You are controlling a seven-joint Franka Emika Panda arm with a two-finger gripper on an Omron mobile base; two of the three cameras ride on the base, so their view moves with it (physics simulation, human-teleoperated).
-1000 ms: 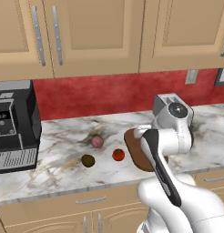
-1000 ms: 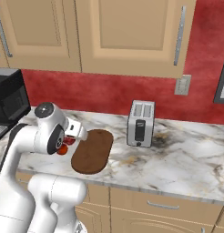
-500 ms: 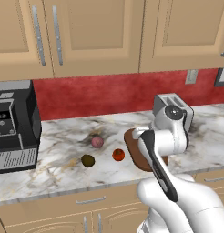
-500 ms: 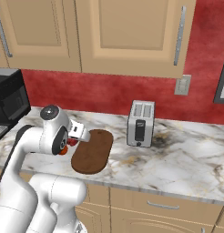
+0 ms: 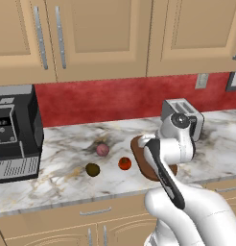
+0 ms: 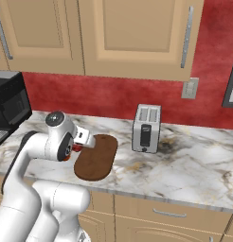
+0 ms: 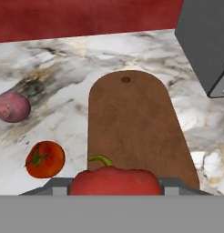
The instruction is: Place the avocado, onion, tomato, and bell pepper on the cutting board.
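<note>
1. currently held: bell pepper (image 7: 114,180), red with a curled green stem, clamped between the 2 fingers of the gripper (image 7: 114,186), hanging above the near end of the cutting board (image 7: 132,132).
2. cutting board: dark brown oval with a small hole at its far end, lying bare on the marble counter (image 5: 67,144) near the front edge, just beside the toaster (image 5: 182,115).
3. tomato (image 5: 124,163): on the counter just off the board's left edge, near the front edge.
4. onion (image 5: 102,149): dull pinkish ball, farther back toward the wall, left of the tomato.
5. avocado (image 5: 92,169): dark olive ball, farthest from the board, near the front edge, short of the coffee machine (image 5: 17,132).
6. handling, by judgement: the pepper looks light, hollow and glossy, so it may slip or dent; a hold across its broad shoulders suits it. the 3 round items will likely roll when nudged or released; take each across its middle from above and set it down low. the tomato looks softest.
</note>
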